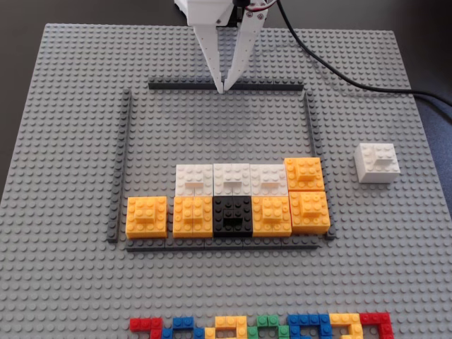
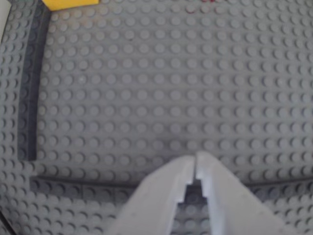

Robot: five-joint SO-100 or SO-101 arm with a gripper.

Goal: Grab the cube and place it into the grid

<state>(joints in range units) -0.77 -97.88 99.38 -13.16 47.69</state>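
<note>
Quick count: four white blocks, three inside the grid point(image 1: 127, 141) and one cube point(image 1: 377, 163) outside right of it; five orange blocks point(image 1: 147, 216), one black block point(image 1: 232, 215) inside too.

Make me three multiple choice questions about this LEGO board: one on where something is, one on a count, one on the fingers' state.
1. Where is the lone white block in the fixed view?
A. right of the frame
B. on the black block
C. between the fingers

2. How many orange blocks are inside the frame?
A. three
B. five
C. seven

3. The gripper fingers are:
A. closed, empty
B. wide open
C. holding a block

Key: 1 A, it sits outside the right strip. 2 B, five show. 3 A, tips meet with nothing between.
</note>
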